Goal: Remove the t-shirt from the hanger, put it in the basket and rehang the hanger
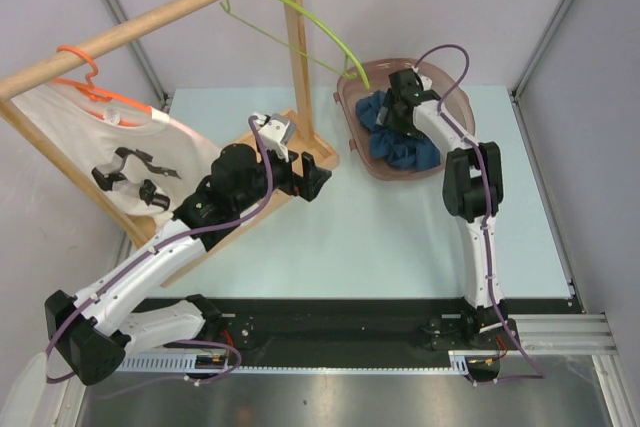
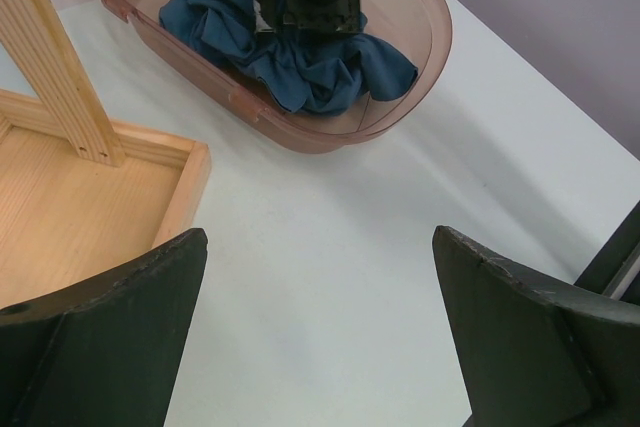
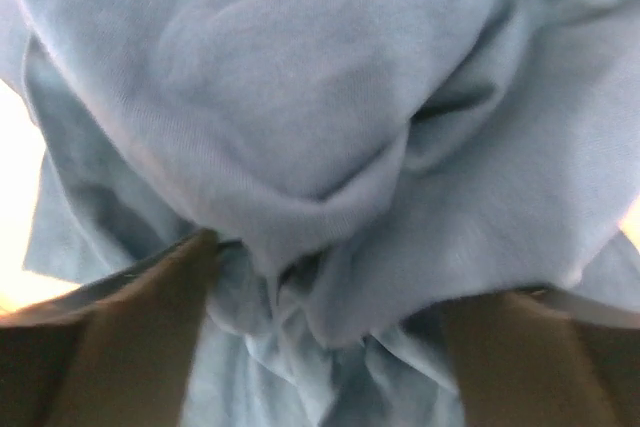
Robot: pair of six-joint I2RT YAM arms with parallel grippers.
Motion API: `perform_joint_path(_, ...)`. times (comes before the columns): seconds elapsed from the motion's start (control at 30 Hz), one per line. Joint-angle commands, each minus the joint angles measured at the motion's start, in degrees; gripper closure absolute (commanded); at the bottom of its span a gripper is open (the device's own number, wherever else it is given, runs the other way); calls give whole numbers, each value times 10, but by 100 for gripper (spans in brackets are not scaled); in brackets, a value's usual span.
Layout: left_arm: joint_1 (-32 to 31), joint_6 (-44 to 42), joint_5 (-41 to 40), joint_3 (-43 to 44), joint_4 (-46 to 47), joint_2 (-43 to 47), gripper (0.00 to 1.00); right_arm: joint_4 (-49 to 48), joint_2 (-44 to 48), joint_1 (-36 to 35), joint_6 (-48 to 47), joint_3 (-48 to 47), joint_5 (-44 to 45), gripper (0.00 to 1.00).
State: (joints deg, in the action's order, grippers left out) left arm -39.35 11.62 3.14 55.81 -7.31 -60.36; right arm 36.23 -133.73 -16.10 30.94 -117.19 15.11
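The dark blue cotton t-shirt [image 1: 395,145] lies bunched inside the translucent brown oval plastic basket [image 1: 345,107] at 1 o'clock on the pale table [image 1: 400,237]. The thin lime-green hanger [image 1: 320,22] hangs bare on the round wooden rail [image 1: 150,22] at 11 o'clock, so the step in hand looks like the drop-off.

The right gripper [image 1: 400,102] sits low in the basket with its fingers spread. Cloth bulges between them, but the wrist view shows no pinch. To finish well, it should lift straight up with the jaws wide, so no fold snags and trails over the rim.

The left gripper [image 1: 318,177], spread and empty, hovers over the table at 9 o'clock from the basket. It is best kept clear of the right arm's path.
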Motion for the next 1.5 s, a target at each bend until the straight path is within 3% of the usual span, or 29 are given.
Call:
perform_joint_path(0.0,3,6,-5,-4,23,12,0,82,62,4,1,-66,-2,1)
perform_joint_path(0.23,3,7,1,-4,24,6,0,129,188,-33,7,-32,84,1)
perform_joint_path(0.33,3,9,5,-4,25,2,0,97,272,-63,-13,83,105,0)
perform_joint_path(0.37,3,10,6,-4,23,3,0,58,300,-73,-22,173,109,1)
perform_joint_path(0.43,3,10,10,-3,24,1,0,14,382,-93,-22,268,127,0)
perform_joint_path(0.57,3,13,14,-4,27,-1,0,-94,520,-181,-2,501,178,0)
perform_joint_path(0.63,3,12,13,-4,25,-4,0,-120,597,-215,27,558,202,0)
perform_joint_path(0.77,3,14,16,-3,25,-5,0,-212,690,-245,76,692,60,1)
perform_joint_path(0.9,3,16,23,0,26,-4,0,-309,735,-294,107,809,5,1)
perform_joint_path(1.0,2,14,23,-4,32,9,0,-356,742,-340,124,819,34,0)
perform_joint_path(1.13,-5,-10,-6,-12,41,36,0,-343,726,-382,126,768,65,0)
perform_joint_path(1.27,-26,-50,-96,-16,27,63,0,-312,725,-405,137,742,112,0)
perform_joint_path(1.33,-26,-24,-123,-9,3,77,0,-290,733,-407,143,739,116,1)
perform_joint_path(1.47,-26,47,-153,31,-132,123,0,-269,762,-406,148,749,132,0)
